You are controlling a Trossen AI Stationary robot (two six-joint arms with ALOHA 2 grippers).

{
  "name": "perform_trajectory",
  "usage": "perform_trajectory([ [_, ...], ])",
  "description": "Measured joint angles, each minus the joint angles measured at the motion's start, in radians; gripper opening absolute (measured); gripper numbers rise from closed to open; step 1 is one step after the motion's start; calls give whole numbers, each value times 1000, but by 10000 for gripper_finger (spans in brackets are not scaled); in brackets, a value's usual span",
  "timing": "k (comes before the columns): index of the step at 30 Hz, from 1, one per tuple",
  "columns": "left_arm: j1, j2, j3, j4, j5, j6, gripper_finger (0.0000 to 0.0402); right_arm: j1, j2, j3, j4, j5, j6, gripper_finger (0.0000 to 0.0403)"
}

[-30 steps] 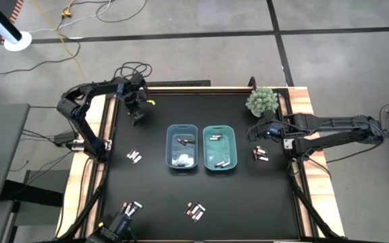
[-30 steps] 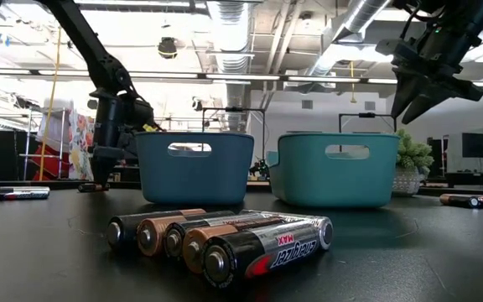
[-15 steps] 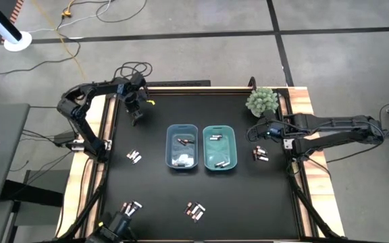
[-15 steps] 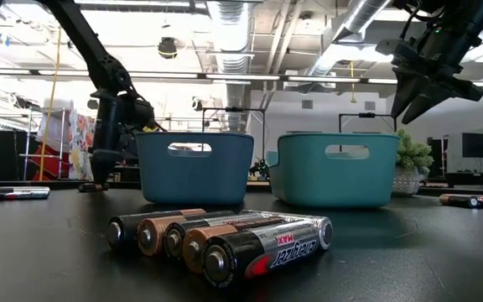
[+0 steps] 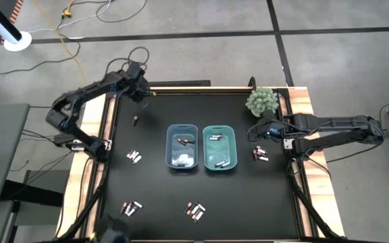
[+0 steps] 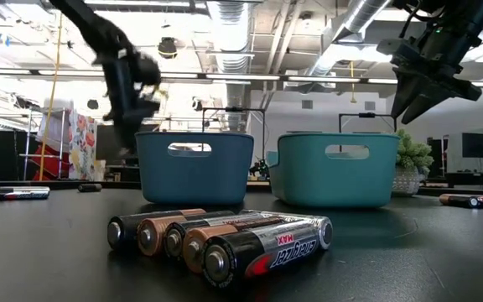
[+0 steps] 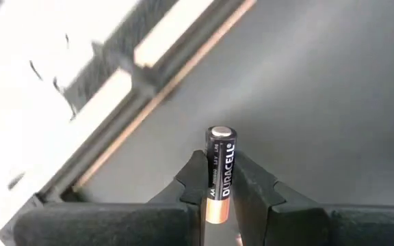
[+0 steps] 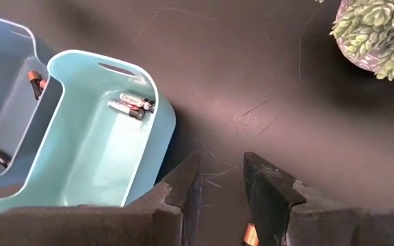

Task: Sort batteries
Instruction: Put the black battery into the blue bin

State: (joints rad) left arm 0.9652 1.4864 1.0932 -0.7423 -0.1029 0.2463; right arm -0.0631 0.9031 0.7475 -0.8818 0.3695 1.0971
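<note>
My left gripper (image 5: 139, 82) is raised above the table's far left corner, shut on a black and copper Duracell battery (image 7: 221, 154); the low view shows the left gripper (image 6: 128, 109) blurred. Another single battery (image 5: 135, 121) lies on the mat below it. My right gripper (image 5: 255, 133) hangs open above the mat, right of the teal bin (image 5: 219, 148); in its wrist view the right gripper (image 8: 221, 178) holds nothing. Loose battery clusters lie at the near middle (image 5: 194, 211), near left (image 5: 132, 207), left (image 5: 134, 156) and right (image 5: 260, 154). The blue bin (image 5: 182, 146) and the teal bin each hold a few batteries. My left gripper pinches the Duracell battery between its two fingers (image 7: 193, 176), on the lower body near the copper end (image 7: 217, 198). The fingers lie along the battery, and its black end (image 7: 221, 137) sticks out past the fingertips. The battery is lifted clear of the table.
A small potted plant (image 5: 262, 101) stands at the far right corner, close behind my right gripper. The two bins sit side by side mid-table. The wooden table rim (image 7: 149, 61) runs just beyond my left gripper. Bare black mat lies between the bins and the near clusters.
My left gripper has risen from the mat and moved toward the far edge, carrying one battery clear of the table; the single battery beside it has stayed where it lay. My right arm has kept still.
</note>
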Motion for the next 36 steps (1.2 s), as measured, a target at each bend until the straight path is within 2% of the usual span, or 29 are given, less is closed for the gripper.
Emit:
perform_trajectory([
  [5,-176,-127,48,-7,5,-103,38,0,0,0,0,0,-62,127],
  [10,-378,-142,155,-18,12,-246,38,0,0,0,0,0,-133,127],
  [16,-594,-17,285,-66,-35,-347,38,0,0,0,-2,-1,-191,127],
  [22,-763,137,339,-99,-42,-469,38,4,0,0,-4,-11,-240,127],
  [31,-911,330,318,-97,-74,-748,38,4,0,0,-7,-16,-308,127],
  [36,-952,439,317,-105,-72,-869,38,4,0,0,-8,-27,-345,127],
])
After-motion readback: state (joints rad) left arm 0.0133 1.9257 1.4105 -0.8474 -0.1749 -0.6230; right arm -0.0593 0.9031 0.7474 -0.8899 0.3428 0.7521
